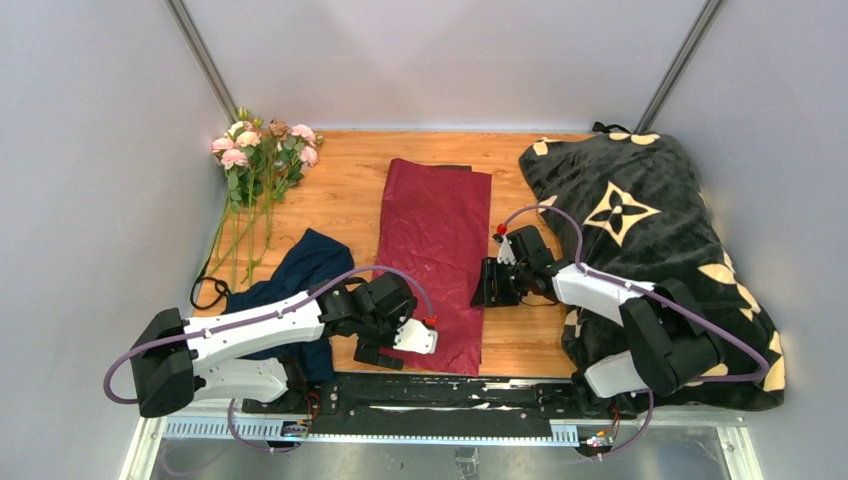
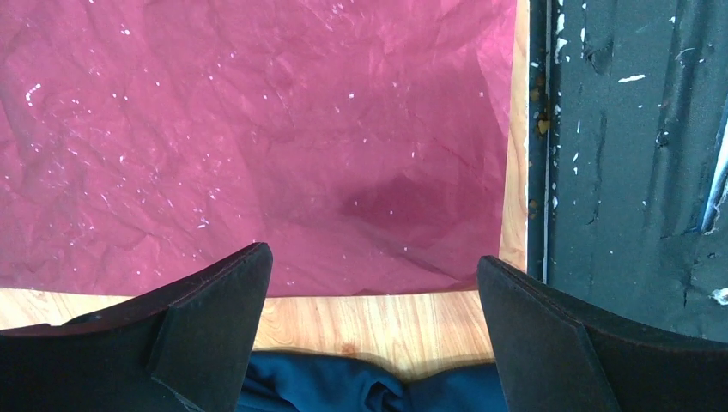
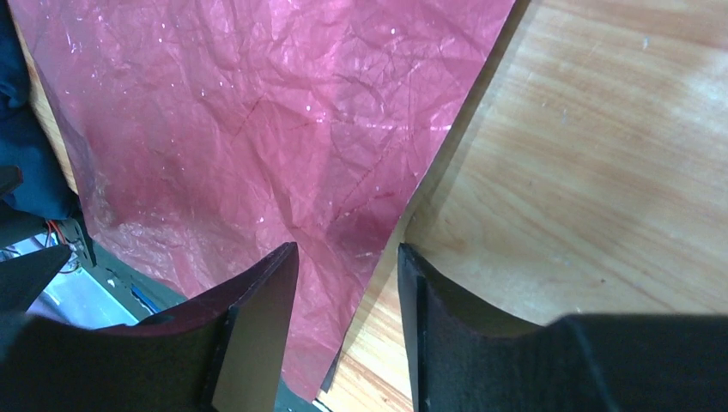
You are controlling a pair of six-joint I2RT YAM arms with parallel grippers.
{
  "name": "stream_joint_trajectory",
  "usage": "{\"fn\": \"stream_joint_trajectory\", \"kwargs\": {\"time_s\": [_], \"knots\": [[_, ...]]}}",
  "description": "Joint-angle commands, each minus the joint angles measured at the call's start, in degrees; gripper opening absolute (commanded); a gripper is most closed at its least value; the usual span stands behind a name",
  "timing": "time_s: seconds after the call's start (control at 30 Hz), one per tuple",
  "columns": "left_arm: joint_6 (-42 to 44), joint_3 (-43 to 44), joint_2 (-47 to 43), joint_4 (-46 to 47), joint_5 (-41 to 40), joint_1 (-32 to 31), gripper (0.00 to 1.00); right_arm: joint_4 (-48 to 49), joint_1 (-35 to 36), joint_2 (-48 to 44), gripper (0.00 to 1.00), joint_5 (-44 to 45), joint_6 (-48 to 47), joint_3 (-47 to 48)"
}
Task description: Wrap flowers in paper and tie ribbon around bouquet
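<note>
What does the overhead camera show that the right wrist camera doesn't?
Only overhead: the flowers at the far left and the black blanket on the right. Only right wrist: the paper's edge running beneath the closing right gripper. Both: the paper, the wooden table and the navy cloth.

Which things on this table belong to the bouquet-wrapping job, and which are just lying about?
For the job:
pink roses
burgundy paper
black ribbon, looped by the stem ends

Lying about:
navy cloth
black blanket with cream flowers
</note>
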Motion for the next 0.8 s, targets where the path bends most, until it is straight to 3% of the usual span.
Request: {"fn": "stream_joint_trajectory", "kwargs": {"time_s": [0.0, 0.43, 0.5, 0.6, 0.77], "knots": [[0.21, -0.64, 0.25, 2.00, -0.71, -0.46, 1.00, 3.46, -0.19, 1.54, 0.46, -3.79, 0.92, -0.48], [-0.17, -0.65, -0.41, 3.15, -1.12, -0.46, 1.00, 14.54, 0.95, 6.54, 0.34, -9.81, 5.76, 1.59], [-0.48, -0.35, -0.79, 3.20, -1.20, -0.46, 1.00, 14.66, 1.62, 7.51, 0.26, -9.56, 5.94, 3.13], [-1.04, 0.50, -1.78, 3.24, -1.48, -0.46, 1.00, 14.53, 3.12, 8.86, 0.01, -8.85, 6.24, 5.80], [-1.27, 1.51, -5.57, 3.42, -4.80, -0.47, 1.00, 15.84, 5.77, 8.84, 0.00, -8.43, 10.02, 10.66]]}}
